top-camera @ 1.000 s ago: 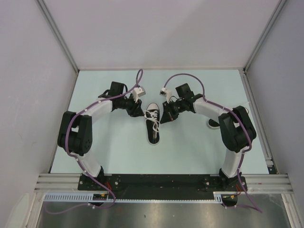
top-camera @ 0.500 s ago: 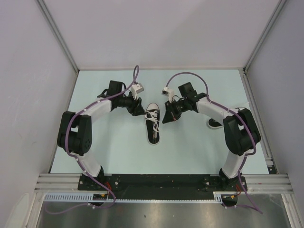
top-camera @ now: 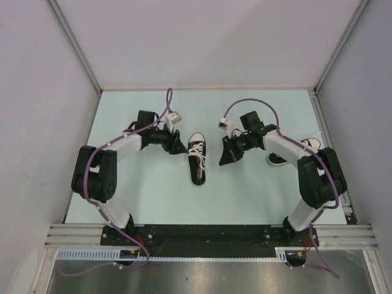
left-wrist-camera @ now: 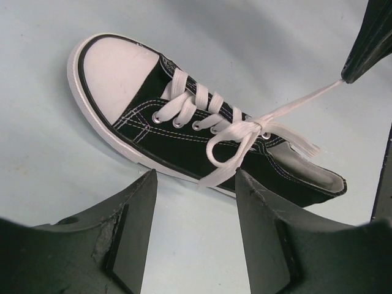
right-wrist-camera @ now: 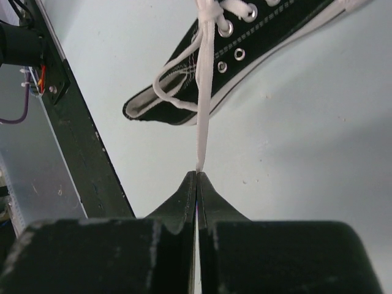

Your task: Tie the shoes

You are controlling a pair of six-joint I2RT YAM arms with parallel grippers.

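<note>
Shoes: 2, i.e. 1 centre shoe + 1 right-side shoe, the latter partly hidden behind an arm.
Arms: 2, left arm & right arm.
Grippers: 2, left gripper & right gripper, w/ 2 fingers each.
Purple cables: 2, 1 per arm.
White wrist cams: 2.
Lace bits on centre shoe, left wrist view: 1 loop, 1 taut strand, 2 slack strands.
Table: 1.
White wall panels: 3.
</note>
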